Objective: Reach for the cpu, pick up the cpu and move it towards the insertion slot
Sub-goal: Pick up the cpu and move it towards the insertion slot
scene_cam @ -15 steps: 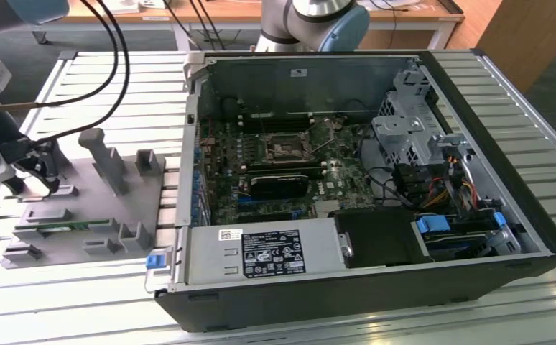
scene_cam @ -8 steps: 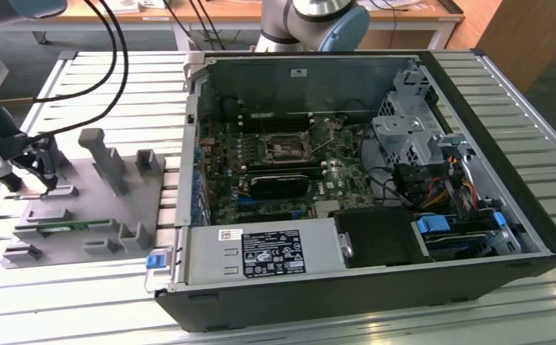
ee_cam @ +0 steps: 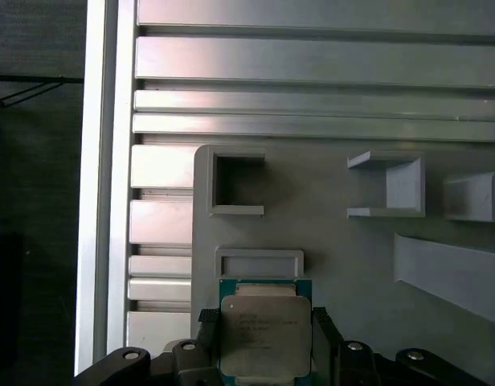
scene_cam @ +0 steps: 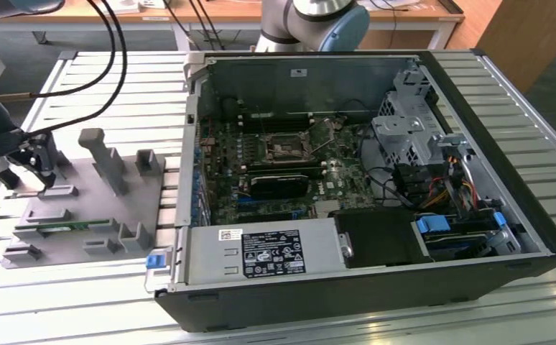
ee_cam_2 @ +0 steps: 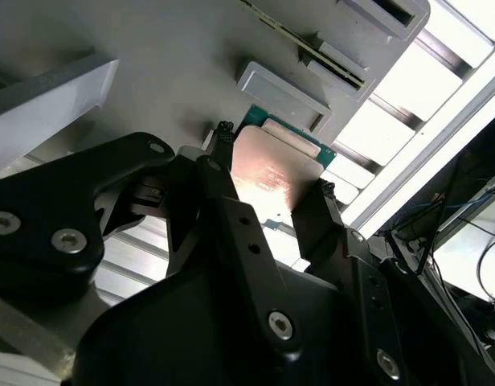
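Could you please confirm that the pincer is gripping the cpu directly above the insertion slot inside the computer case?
Not quite. The pincer does grip the cpu, but it does so above the grey fixture outside the computer case, on the exterior view's left. The insertion slot lies apart, inside the case. The exterior view shows this.
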Robot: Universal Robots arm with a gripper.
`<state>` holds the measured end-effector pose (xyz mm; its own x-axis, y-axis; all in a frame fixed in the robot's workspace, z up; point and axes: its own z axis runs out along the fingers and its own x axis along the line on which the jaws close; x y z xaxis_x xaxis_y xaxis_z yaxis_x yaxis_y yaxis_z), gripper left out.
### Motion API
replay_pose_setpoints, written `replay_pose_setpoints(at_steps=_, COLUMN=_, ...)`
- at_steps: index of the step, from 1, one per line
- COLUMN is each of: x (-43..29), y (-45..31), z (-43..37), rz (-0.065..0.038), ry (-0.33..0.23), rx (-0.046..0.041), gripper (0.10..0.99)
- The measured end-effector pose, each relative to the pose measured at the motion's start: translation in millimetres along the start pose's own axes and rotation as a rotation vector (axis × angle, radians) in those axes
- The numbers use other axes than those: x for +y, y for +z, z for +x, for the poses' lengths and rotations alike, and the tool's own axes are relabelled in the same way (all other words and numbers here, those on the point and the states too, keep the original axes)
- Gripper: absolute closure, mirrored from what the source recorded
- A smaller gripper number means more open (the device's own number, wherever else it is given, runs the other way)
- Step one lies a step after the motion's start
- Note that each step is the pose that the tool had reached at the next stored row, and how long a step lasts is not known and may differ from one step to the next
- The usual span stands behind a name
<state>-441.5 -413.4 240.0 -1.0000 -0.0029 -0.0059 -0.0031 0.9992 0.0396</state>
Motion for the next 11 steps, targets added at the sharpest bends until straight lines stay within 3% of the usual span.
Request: replay_pose_setpoints(at_steps=11, x=0.5, y=-9.6, z=-0.1, rz=0.000, ry=0.000, rx=0.0000, gripper=0.545)
